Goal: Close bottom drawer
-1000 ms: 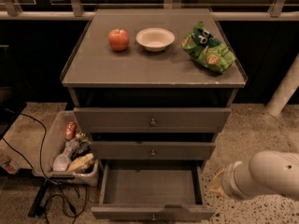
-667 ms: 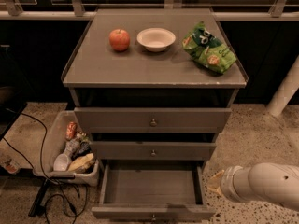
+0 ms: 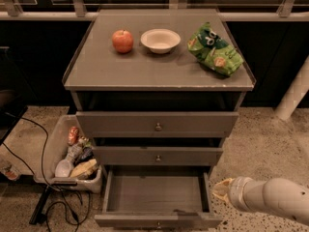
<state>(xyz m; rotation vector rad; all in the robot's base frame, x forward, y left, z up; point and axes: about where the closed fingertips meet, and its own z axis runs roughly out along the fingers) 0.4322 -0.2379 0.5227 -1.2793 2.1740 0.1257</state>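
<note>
At the grey cabinet's (image 3: 96, 76) foot, the bottom drawer (image 3: 140, 220) is standing pulled open.
Right of the cabinet's base the gripper (image 3: 221, 190) is hovering just beside the drawer's corner, its grip unreadable; on the cabinet's top an apple (image 3: 122, 41), a bowl (image 3: 160, 40) and a green snack bag (image 3: 215, 50) are sitting.

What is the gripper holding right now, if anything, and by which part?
Nothing, as far as shows: the gripper is low beside the open bottom drawer, at its right side, away from the knob. Whether it touches the drawer's side cannot be told.
</note>
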